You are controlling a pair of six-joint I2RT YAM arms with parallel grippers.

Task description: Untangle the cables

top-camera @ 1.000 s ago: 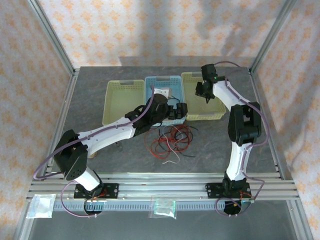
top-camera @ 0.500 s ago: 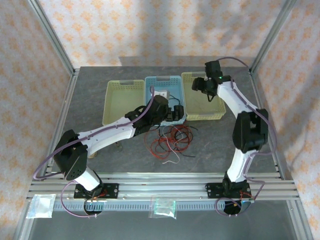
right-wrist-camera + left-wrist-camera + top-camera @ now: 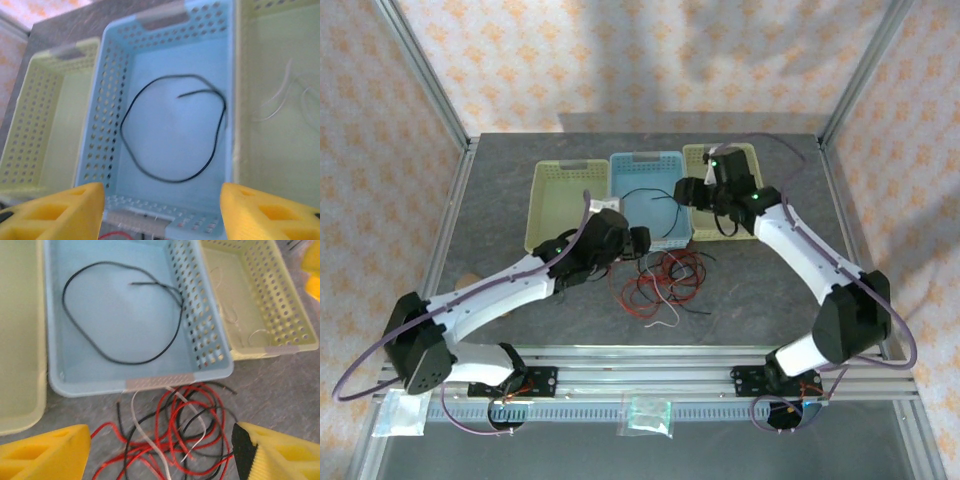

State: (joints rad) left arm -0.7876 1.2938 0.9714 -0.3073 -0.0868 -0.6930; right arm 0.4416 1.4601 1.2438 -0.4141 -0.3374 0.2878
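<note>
The cables [image 3: 660, 282] lie tangled on the grey table in front of the baskets, with red, black and pale white strands [image 3: 175, 432] looped over each other. One black cable [image 3: 650, 196] rests as a loose loop inside the blue basket [image 3: 622, 170], also shown as the black cable [image 3: 175, 131] in the right wrist view. Thin pale wires [image 3: 282, 95] lie in the right yellow basket [image 3: 280, 165]. My left gripper [image 3: 638, 240] hangs open high above the table near the front of the blue basket, its yellow fingers [image 3: 45, 452] apart. My right gripper [image 3: 692, 192] is open and empty over the blue basket.
A pale green basket [image 3: 548, 200] stands left of the blue one, and the yellow basket [image 3: 752, 228] stands to its right. Metal frame posts and patterned walls ring the table [image 3: 790, 300]. A small bag [image 3: 648, 414] lies on the front rail.
My left arm drew back from the blue basket toward the near left, leaving the black cable inside. My right arm swung left from the yellow basket to above the blue one.
</note>
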